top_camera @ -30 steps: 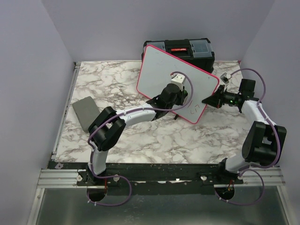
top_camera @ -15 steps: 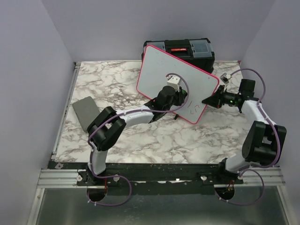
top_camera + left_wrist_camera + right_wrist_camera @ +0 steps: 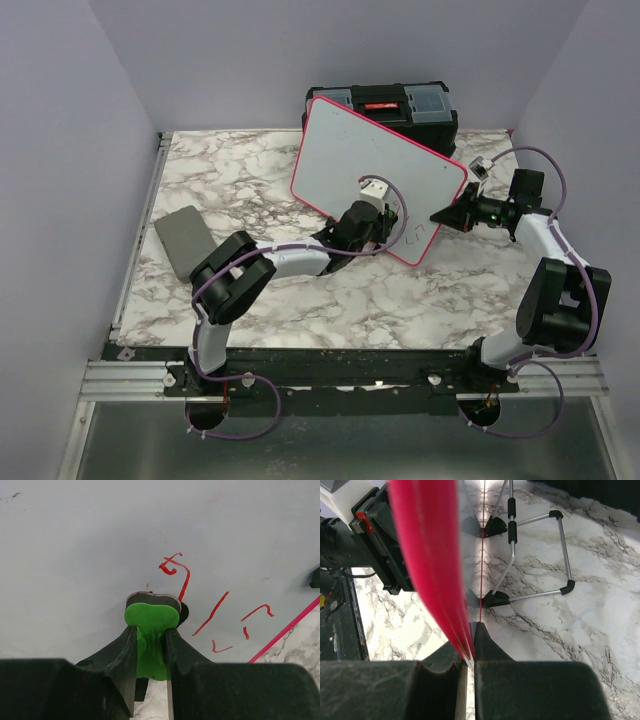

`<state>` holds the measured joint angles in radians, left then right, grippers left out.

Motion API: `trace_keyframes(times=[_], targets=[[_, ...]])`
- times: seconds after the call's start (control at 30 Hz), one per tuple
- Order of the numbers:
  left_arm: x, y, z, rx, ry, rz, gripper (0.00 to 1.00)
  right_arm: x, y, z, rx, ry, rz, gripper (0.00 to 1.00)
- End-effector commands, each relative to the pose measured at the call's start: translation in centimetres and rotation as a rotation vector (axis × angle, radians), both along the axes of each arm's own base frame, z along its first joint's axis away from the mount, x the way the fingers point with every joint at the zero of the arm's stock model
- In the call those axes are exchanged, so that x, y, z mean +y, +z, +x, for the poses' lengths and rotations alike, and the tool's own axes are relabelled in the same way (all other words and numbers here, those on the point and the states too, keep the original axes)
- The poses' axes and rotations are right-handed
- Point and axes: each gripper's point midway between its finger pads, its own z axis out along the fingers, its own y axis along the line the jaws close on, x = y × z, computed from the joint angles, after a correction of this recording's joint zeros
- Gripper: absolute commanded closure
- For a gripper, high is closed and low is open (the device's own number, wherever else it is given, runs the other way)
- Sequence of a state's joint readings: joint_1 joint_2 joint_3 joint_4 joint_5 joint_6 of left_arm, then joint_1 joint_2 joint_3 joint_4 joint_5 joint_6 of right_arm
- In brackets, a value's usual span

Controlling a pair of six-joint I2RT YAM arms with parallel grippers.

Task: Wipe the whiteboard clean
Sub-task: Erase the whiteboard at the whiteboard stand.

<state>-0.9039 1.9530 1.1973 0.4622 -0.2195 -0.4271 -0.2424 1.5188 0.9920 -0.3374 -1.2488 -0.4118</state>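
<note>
- The whiteboard (image 3: 345,150) stands tilted on the marble desk (image 3: 240,175), just in front of a black toolbox (image 3: 400,100).
- The left jaws pinch a green eraser (image 3: 150,622), its dark pad pressed on the board beside red marks (image 3: 182,575).
- The right jaws are clamped on the board's pink-red rim (image 3: 427,560) at its right edge.

Bench (image 3: 300,290): white-grey marble pattern, metal rail along left and near edges. Grey flat pad (image 3: 182,240) lies flat near left edge, well apart from other items. Whiteboard (image 3: 340,160) stands tilted, right of centre, on wire stand (image 3: 512,540); black feet (image 3: 492,526) touch bench. Black toolbox (image 3: 395,105) at far edge, behind whiteboard.
</note>
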Motion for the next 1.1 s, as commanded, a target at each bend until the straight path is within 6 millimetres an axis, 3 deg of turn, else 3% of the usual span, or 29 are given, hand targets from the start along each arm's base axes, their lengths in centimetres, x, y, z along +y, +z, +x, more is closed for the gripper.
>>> trace_keyframes(times=[0.0,0.13,0.27,0.4,0.63,0.73,0.9,1.07], targets=[[0.7,1.2,1.5,-0.024,0.027,0.026,1.0,1.4,1.4,-1.4,0.043,0.066,0.085,0.99],[2.0,3.2,4.2,-0.029,0.063,-0.004,1.0,1.4,1.6,-1.4,0.039,0.066,0.084,0.99],[4.1,3.1,6.1,-0.004,0.105,-0.012,1.0,1.4,1.6,-1.4,0.039,0.066,0.084,0.99],[5.4,1.8,6.0,0.017,0.121,0.004,1.0,1.4,1.5,-1.4,0.038,0.067,0.083,0.99],[6.1,-1.8,4.1,0.082,0.128,0.01,1.0,1.4,1.4,-1.4,0.043,0.068,0.083,0.99],[5.5,-2.8,3.0,0.092,0.096,0.018,1.0,1.4,1.3,-1.4,0.045,0.069,0.084,0.99],[2.6,-3.2,0.8,0.084,0.025,0.027,1.0,1.4,1.5,-1.4,0.042,0.07,0.082,0.99],[0.8,-1.9,0.7,0.057,0.008,0.008,1.0,1.4,1.5,-1.4,0.041,0.071,0.085,0.99]])
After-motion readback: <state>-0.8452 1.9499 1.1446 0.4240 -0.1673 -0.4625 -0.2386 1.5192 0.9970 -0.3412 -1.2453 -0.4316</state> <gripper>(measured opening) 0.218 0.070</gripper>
